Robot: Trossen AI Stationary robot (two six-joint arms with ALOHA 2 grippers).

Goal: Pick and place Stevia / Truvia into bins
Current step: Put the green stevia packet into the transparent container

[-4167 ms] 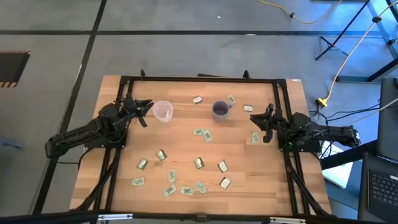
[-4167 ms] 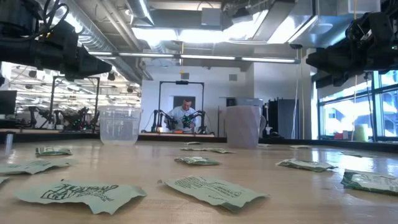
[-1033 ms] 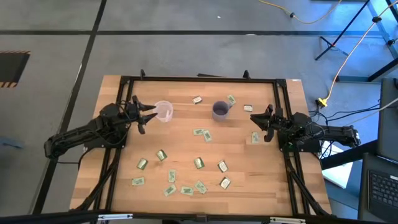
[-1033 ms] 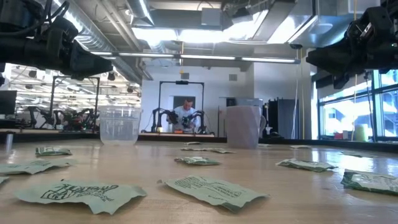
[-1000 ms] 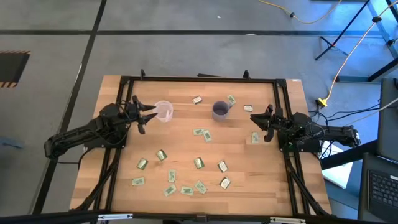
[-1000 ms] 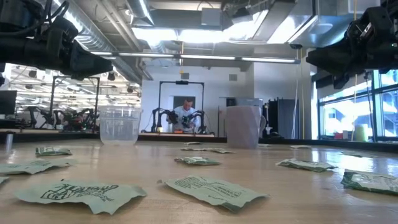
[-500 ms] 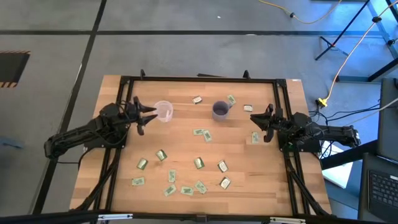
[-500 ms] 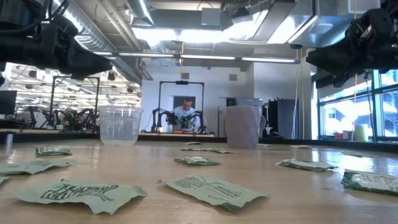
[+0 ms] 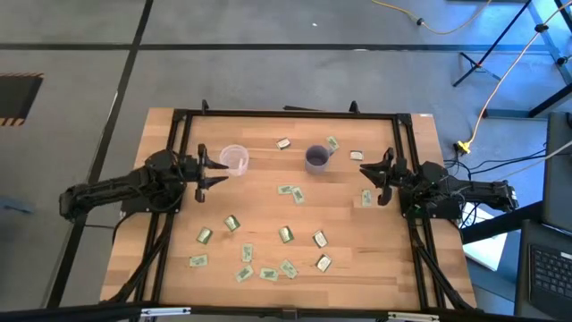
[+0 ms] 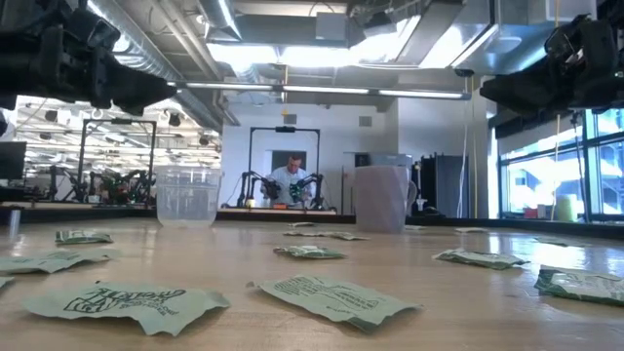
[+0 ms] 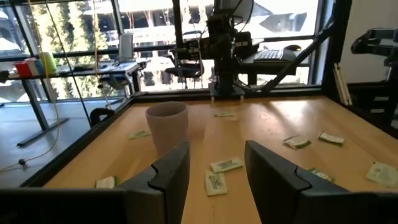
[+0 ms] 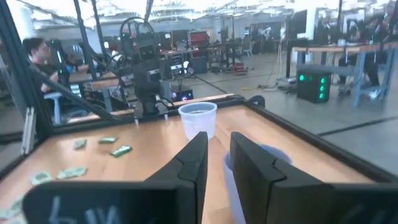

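While the left hand (image 9: 204,169) is being held released, empty, beside the clear cup (image 9: 233,159), the nearest packets (image 9: 231,223) are lying nearer the front edge; right hand (image 9: 374,176), slightly parted, is being kept waiting.

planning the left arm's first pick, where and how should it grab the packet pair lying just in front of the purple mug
Take one packet at a time, from straight above, fingers closing across its short width. It lies flat on the table, so there is no edge to reach from the side. The left gripper, open beside the clear cup, is likely nearest.
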